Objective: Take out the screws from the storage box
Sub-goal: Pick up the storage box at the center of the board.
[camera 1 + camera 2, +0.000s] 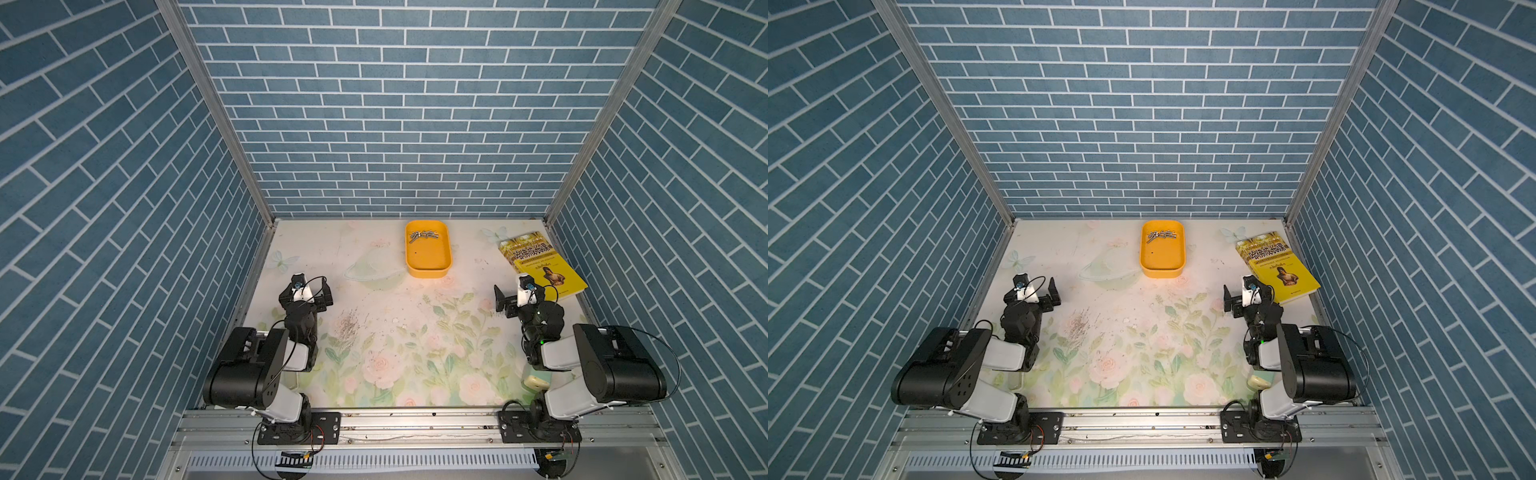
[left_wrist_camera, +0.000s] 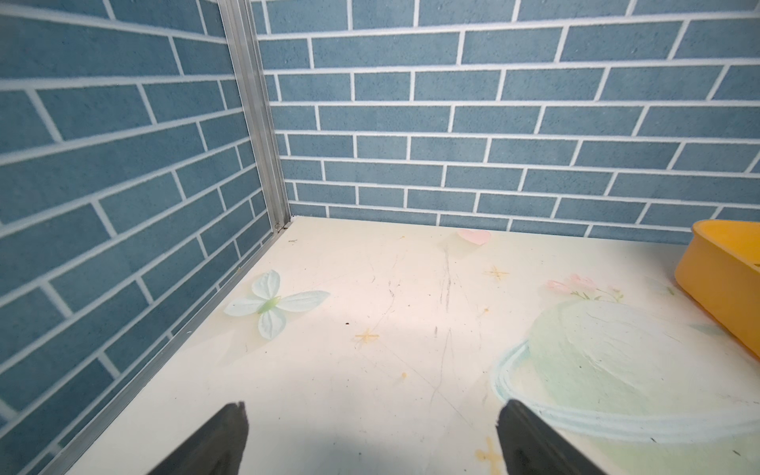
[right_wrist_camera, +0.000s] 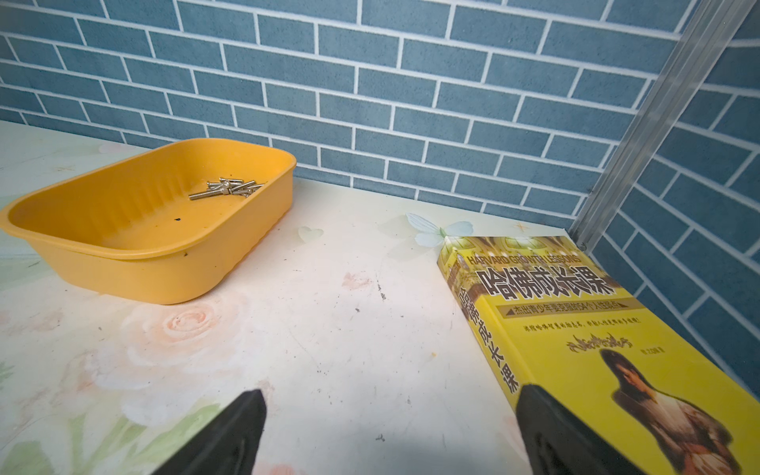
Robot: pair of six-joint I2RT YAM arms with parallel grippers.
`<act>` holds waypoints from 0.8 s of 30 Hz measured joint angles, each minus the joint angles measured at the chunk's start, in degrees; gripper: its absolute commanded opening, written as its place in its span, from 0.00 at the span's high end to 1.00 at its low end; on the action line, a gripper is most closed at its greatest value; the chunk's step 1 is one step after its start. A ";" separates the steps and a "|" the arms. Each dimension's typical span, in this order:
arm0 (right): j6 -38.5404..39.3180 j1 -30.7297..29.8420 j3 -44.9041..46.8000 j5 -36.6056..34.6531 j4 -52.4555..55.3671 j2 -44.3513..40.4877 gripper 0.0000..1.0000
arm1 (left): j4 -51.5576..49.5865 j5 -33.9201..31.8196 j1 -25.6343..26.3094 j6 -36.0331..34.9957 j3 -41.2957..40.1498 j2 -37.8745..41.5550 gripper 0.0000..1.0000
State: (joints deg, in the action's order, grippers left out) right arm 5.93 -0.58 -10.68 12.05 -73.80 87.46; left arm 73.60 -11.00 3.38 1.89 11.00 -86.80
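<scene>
The screws [image 1: 424, 236] [image 1: 1160, 235] lie in a loose tangled heap inside the storage box [image 1: 428, 259] [image 1: 1163, 259], at its far end near the back wall. The right wrist view shows them [image 3: 226, 189] resting on the box floor [image 3: 144, 222] close to the far wall, and the rest of the floor is bare but for a small dark speck. The box sits flat on the worktop [image 1: 395, 353] at the back, about midway across.

To the box's right, well apart from it, a yellow book [image 1: 544, 266] [image 3: 575, 329] lies face up and angled against the right side.

Both arms are folded back over their bases at the near edge, forearms raised and hands aimed at the back wall. The left hand [image 1: 305, 291] [image 2: 372, 411] hangs near the left edge, jaws spread wide with nothing between them; the box's corner [image 2: 715, 267] shows ahead and to its right. The right hand [image 1: 520, 293] [image 3: 390, 397] is likewise wide open and empty, one finger [image 3: 575, 436] over the book's near corner; whether it touches cannot be told.

A patch of dark scratch marks [image 1: 349, 326] lies beside the left arm, and a pale green gadget [image 1: 536, 380] shows under the right arm.
</scene>
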 measured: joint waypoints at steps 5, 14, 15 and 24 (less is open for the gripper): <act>0.00 0.00 0.00 0.02 0.00 0.00 0.00 | 0.00 0.00 0.00 -0.02 0.02 0.00 0.00; 0.00 0.00 0.00 0.02 0.00 0.00 0.00 | 0.00 0.02 0.00 0.00 0.02 0.00 0.00; 0.00 0.00 0.00 0.00 0.00 -0.02 0.00 | 0.00 0.04 0.00 0.00 0.02 0.00 0.00; -3.32 -1.46 -5.03 -5.88 16.04 -13.77 0.00 | -18.27 0.92 0.33 0.39 10.93 4.44 0.00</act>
State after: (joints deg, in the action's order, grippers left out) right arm 2.61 -2.04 -15.70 6.17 -57.76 73.69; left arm 55.33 -10.09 3.70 2.28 21.93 -82.37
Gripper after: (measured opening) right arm 0.998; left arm 0.999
